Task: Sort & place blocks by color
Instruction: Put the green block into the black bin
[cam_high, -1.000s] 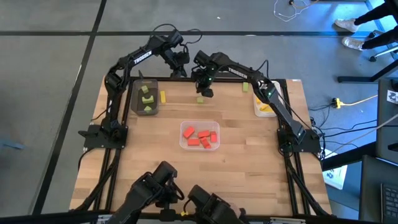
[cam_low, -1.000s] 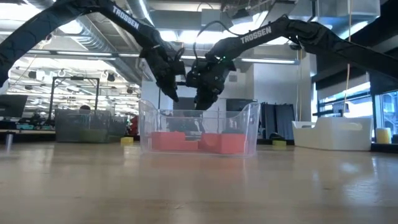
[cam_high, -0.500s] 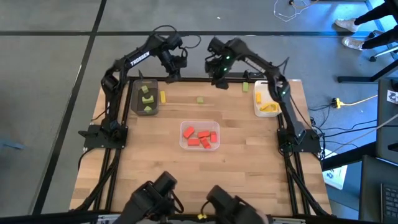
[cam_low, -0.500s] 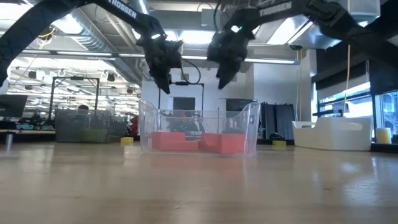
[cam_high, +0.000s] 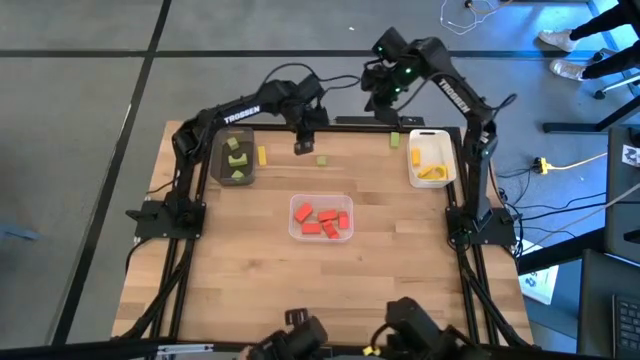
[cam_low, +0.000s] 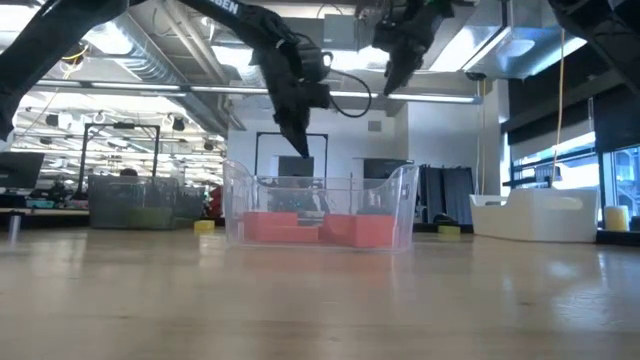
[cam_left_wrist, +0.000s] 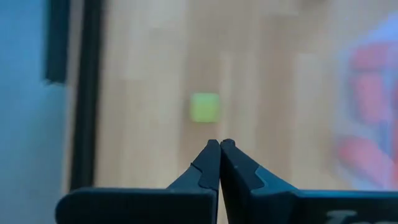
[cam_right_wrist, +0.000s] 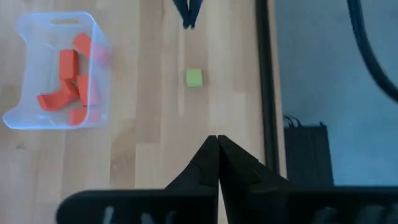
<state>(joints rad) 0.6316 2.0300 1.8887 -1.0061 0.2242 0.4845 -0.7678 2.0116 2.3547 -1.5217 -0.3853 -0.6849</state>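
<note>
High view: a loose green block (cam_high: 322, 159) lies just beside the closed, empty left gripper (cam_high: 302, 148) hovering above.

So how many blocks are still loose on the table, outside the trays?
3: a yellow block beside the dark grey tray, a green block near the left gripper, another green block by the white tray.

**Wood, plastic and matt black**

Beneath the left gripper (cam_high: 303, 147) we see a table (cam_high: 250, 260) of pale, smooth wood planks with faint grain. Beyond its closed fingertips lies a matt light green block (cam_left_wrist: 204, 107). Beside it, the clear tray (cam_right_wrist: 37, 118) looks like glossy plastic. Both grippers' fingers (cam_right_wrist: 208, 168) are matt black.
</note>
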